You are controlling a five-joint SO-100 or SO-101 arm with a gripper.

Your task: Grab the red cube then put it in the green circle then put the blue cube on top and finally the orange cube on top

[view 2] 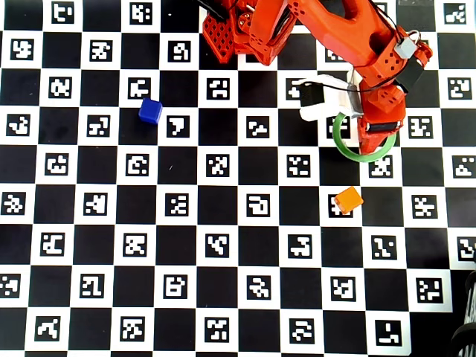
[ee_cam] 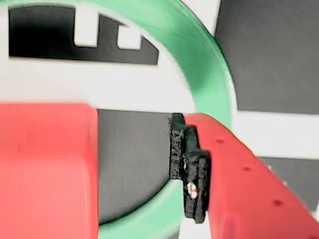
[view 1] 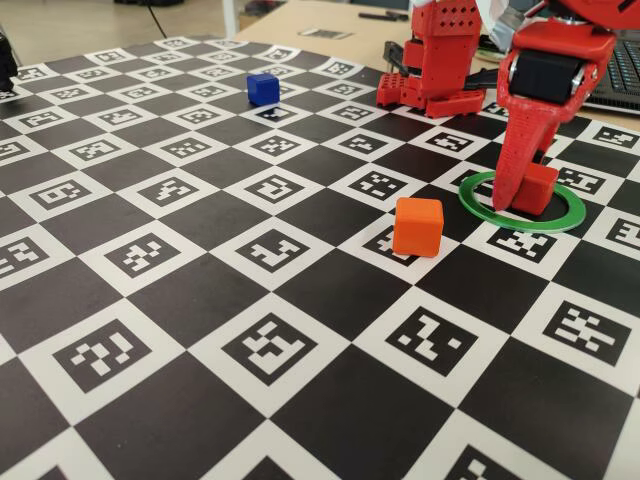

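The red cube sits on the board inside the green circle. My gripper stands straight down over it. In the wrist view the red cube fills the left side, and a strip of dark board separates it from the black pad on my right finger, so the gripper is open around the cube. The green circle curves behind it. From overhead the arm hides the red cube. The orange cube rests just left of the ring. The blue cube lies far back left.
The arm's red base stands at the back of the checkerboard mat, near the ring. The mat's marked squares stretch in front and to the left. A dark keyboard lies behind the arm at the right edge.
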